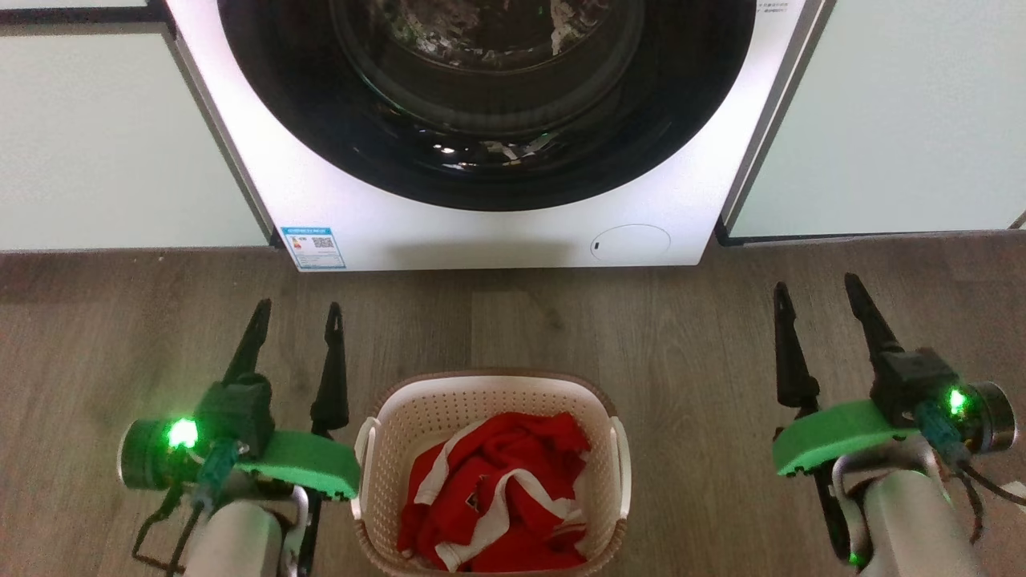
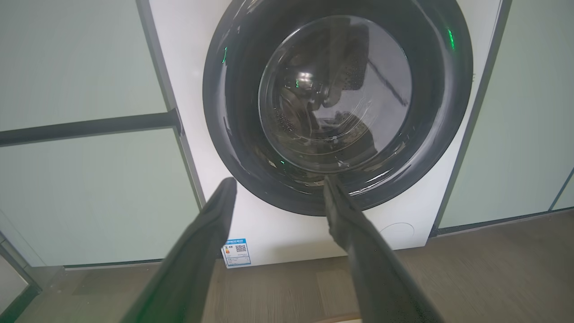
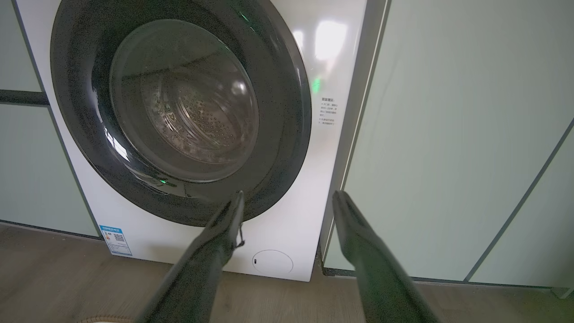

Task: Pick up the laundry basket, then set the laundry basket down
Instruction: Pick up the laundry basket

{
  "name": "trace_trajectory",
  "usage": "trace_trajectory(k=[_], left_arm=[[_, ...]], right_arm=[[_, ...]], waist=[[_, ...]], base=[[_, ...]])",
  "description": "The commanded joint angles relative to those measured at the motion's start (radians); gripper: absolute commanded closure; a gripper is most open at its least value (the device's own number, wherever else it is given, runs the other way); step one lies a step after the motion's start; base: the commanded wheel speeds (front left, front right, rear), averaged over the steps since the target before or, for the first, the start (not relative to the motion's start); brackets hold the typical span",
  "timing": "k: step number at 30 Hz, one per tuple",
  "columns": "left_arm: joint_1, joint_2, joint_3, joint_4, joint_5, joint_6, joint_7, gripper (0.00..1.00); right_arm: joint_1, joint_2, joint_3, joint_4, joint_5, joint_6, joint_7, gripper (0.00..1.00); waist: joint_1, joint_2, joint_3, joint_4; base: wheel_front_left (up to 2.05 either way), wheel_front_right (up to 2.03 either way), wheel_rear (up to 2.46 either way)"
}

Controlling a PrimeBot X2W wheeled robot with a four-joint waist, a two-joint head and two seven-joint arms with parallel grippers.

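Both arms up in my head feed, fingers pointing at the washing machine [image 1: 481, 236].

Left pincer [image 1: 299, 307]: jaws spread wide, nothing between them. Through its wrist camera I see bare air between the two dark fingers [image 2: 358, 251], with the machine's round glass door [image 2: 334, 94] straight ahead of the tips.

Right pincer [image 1: 815, 282]: also spread wide and holding nothing. Its wrist camera shows the lower right corner of the machine front past the tips, and a pale cabinet panel [image 3: 448, 134] beyond the outer finger.

Laundry basket [image 1: 481, 405]: upright on the wood floor [image 1: 561, 320], between the two pincers and back from their fingertips, toward my body. It sits much closer to the left pincer. That pincer's inner finger and green pad [image 1: 309, 465] are just beside the basket's left white handle [image 1: 365, 449]; contact I cannot tell from this angle. The right pincer stands well apart from the right handle [image 1: 621, 457], with open floor in between.

Inside the basket is a crumpled red garment with white trim [image 1: 497, 489].

Ahead of the left pincer's tips, low on the machine front, is a blue label [image 1: 314, 247]. Ahead and inward of the right pincer's tips is a round flap [image 1: 631, 242].
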Motion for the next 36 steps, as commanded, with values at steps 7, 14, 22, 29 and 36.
trace_trajectory(k=[7, 14, 22, 29, 36], left_arm=[[-0.041, -0.007, 0.052, -0.015, 0.006, -0.019, -0.01, 0.0], [-0.055, -0.011, 0.06, 0.027, 0.008, -0.035, -0.01, 0.0], [-0.132, -0.008, 0.064, 0.198, 0.01, -0.078, -0.01, 0.0], [-0.259, -0.001, 0.056, 0.406, 0.012, -0.12, -0.01, 0.0], [-0.41, 0.001, 0.027, 0.663, 0.013, -0.156, -0.01, 0.0]], right_arm=[[-0.036, -0.011, 0.024, -0.026, 0.007, 0.007, -0.012, 0.0], [-0.042, -0.011, 0.011, -0.003, 0.018, 0.007, -0.012, 0.0], [-0.117, -0.011, 0.042, 0.153, 0.013, 0.007, 0.019, 0.0], [-0.208, -0.011, 0.088, 0.255, 0.022, 0.007, 0.054, 0.0], [-0.278, -0.011, 0.119, 0.363, 0.068, 0.007, 0.125, 0.0]], waist=[[0.0, 0.0, 0.007, -0.003], [0.0, 0.0, 0.048, -0.003], [0.0, 0.0, 0.173, -0.003], [0.0, 0.0, 0.312, 0.008], [0.0, 0.0, 0.446, 0.026]], base=[[0.0, 0.0, 0.0], [0.0, 0.0, 0.0], [0.0, 0.0, 0.0], [0.0, 0.0, 0.0], [0.0, 0.0, 0.0]])
